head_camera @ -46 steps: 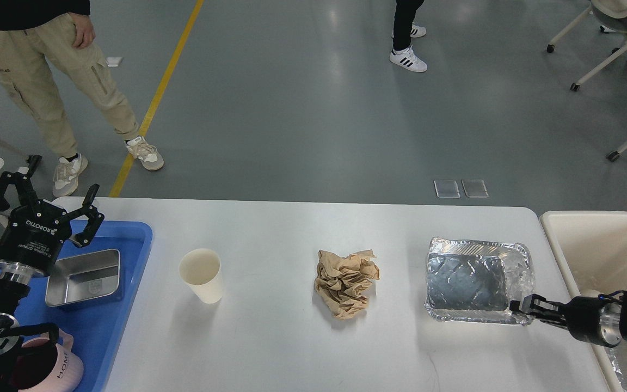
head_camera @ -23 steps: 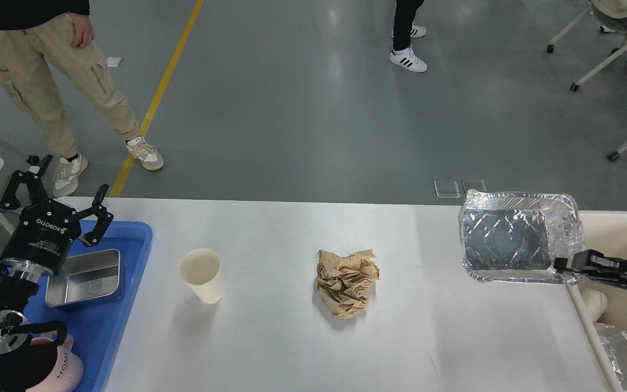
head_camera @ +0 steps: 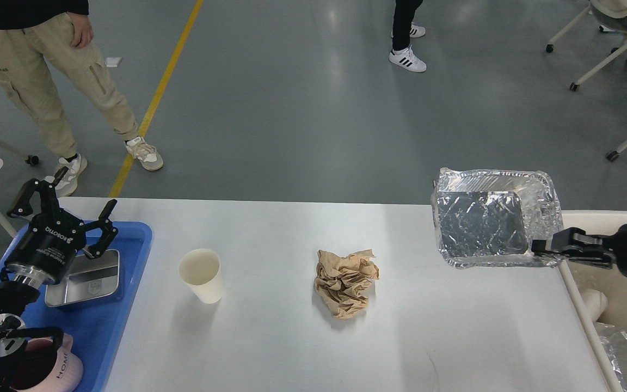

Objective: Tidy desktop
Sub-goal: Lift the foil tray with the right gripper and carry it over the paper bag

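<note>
Lifted clear of the desktop [head_camera: 292, 337] since a second ago, the foil tray [head_camera: 493, 224] now hangs tilted over the table's right end, pinched at its near right rim by the right gripper [head_camera: 542, 249]. Beside it stands the cream bin [head_camera: 613, 218]. Left gripper [head_camera: 68, 209] hovers spread wide and empty above the steel tin [head_camera: 82, 280] in the blue tray [head_camera: 128, 239]. A paper cup [head_camera: 201, 275] and crumpled brown paper [head_camera: 345, 282] rest mid-desktop.
</note>
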Controlling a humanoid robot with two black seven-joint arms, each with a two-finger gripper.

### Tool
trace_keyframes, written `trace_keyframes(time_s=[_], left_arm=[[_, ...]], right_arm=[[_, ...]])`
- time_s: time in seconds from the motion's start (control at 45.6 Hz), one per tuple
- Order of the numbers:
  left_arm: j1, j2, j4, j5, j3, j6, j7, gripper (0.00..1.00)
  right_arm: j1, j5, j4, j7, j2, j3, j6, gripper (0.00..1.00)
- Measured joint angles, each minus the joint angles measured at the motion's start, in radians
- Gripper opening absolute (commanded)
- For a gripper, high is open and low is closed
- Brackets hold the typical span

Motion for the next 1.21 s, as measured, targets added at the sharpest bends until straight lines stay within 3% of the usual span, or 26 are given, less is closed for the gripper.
trace_keyframes(time_s=[0.132,0.219,0.307,0.746,0.922,1.207], left_arm=[[0.007,0.026,0.000,0.000,0.004,0.002,0.011,0.97],[0.014,0.051,0.000,0.000,0.004,0.002,0.049,0.97],[0.017,0.069,0.001,0.000,-0.001,-0.004,0.087,0.97],[0.003,0.150,0.015,0.001,-0.004,0.037,0.135,0.97],[0.000,0.205,0.019,0.004,0.005,0.054,0.131,0.97],[0.023,0.496,-0.097,0.112,0.233,-0.005,0.110,0.97]], right_arm=[[0.035,0.092,0.075,-0.090,0.038,0.000,0.002,0.00],[0.048,0.135,0.108,-0.145,0.075,0.001,0.002,0.00],[0.054,0.153,0.119,-0.171,0.118,0.001,-0.006,0.00],[0.045,0.213,0.112,-0.180,0.219,0.002,-0.049,0.00],[0.040,0.214,0.111,-0.179,0.237,0.002,-0.058,0.00],[0.051,0.214,0.109,-0.178,0.262,0.003,-0.082,0.00]])
